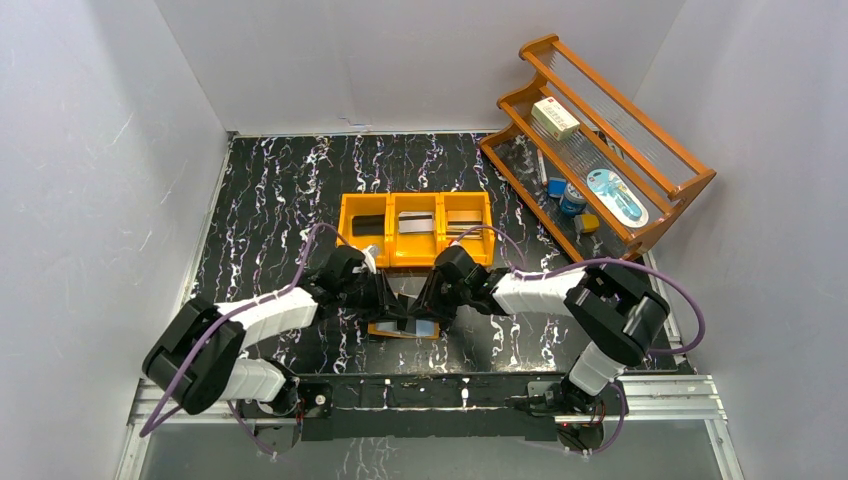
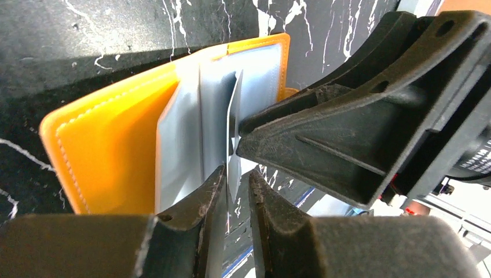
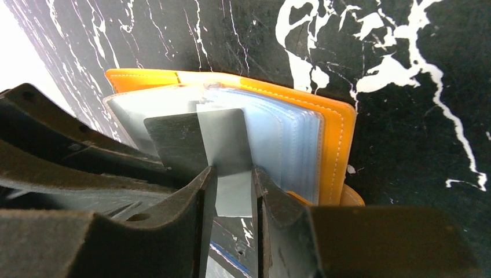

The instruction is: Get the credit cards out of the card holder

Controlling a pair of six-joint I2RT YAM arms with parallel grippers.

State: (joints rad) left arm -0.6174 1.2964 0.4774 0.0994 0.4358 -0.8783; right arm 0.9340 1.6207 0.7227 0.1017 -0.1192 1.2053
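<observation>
The card holder (image 1: 385, 331) lies open on the black marbled table between both grippers. In the left wrist view its orange leaf (image 2: 110, 150) is at left, with pale-blue sleeves fanned up. A thin black credit card (image 2: 234, 116) stands edge-on and runs down between the nearly closed fingers of my left gripper (image 2: 236, 180). The right wrist view shows that card (image 3: 223, 139) face-on, sticking out of the sleeves of the card holder (image 3: 336, 133). My right gripper (image 3: 231, 174) has a narrow gap and its tips rest against the card's face. In the top view the card shows between both grippers, left (image 1: 398, 316) and right (image 1: 426, 314).
An orange three-compartment bin (image 1: 415, 197) stands just beyond the grippers, with a black card (image 1: 368, 222) and striped cards (image 1: 415, 224) in it. A wooden rack (image 1: 690, 180) at the back right holds a white box (image 1: 555, 117) and small items. White walls enclose the table.
</observation>
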